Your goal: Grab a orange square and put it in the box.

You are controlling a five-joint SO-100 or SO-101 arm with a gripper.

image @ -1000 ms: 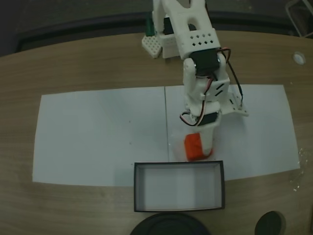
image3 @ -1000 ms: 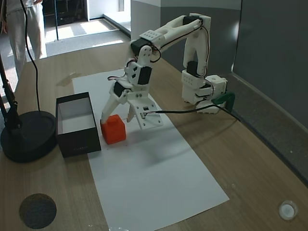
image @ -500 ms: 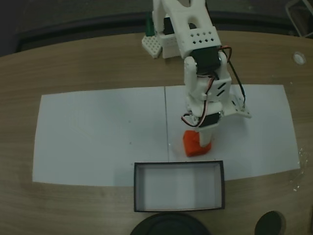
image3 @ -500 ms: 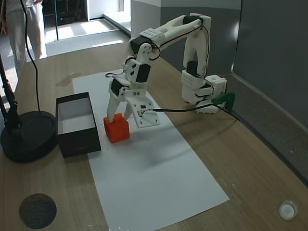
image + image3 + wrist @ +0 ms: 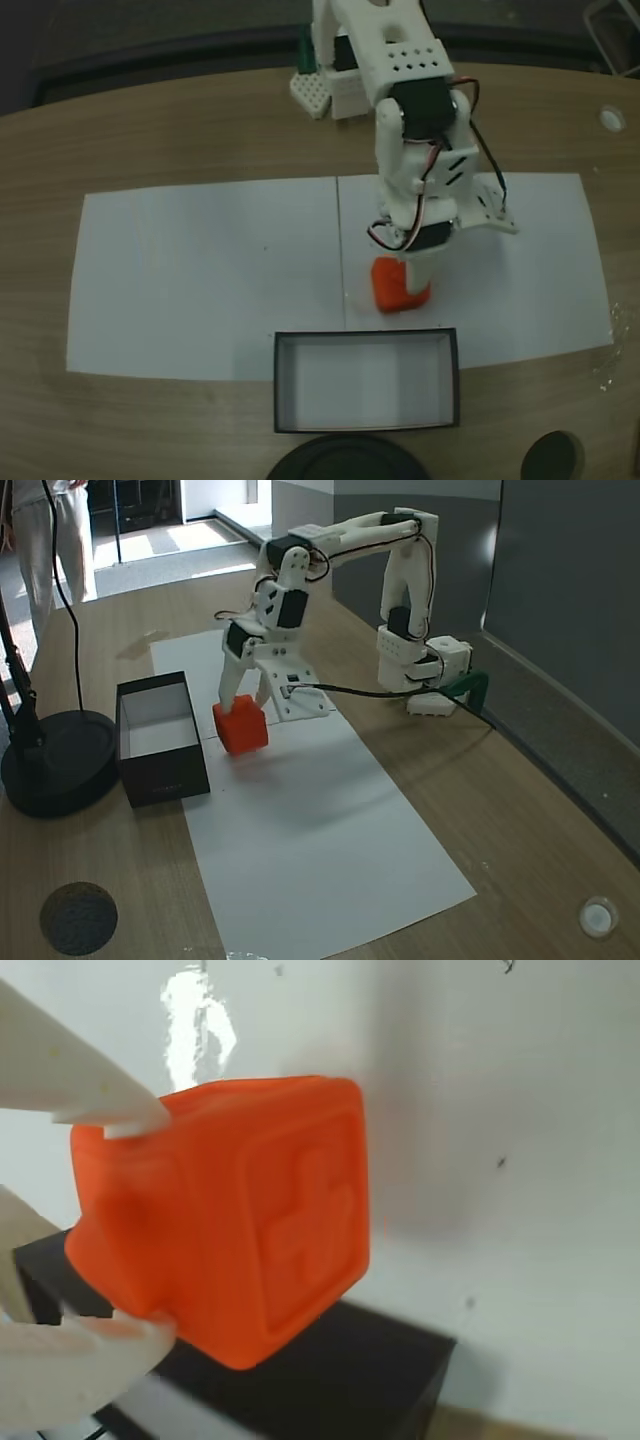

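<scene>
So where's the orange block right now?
The orange square is clamped in the gripper, lifted just above the white paper, right beside the box in both fixed views.

One fixed view looks down, another obliquely from the side, the wrist view close; all share the box [image 5: 366,381].

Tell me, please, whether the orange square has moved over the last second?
Yes. The orange square, held by the gripper, has risen off the white paper beside the box, which stayed put.
</scene>
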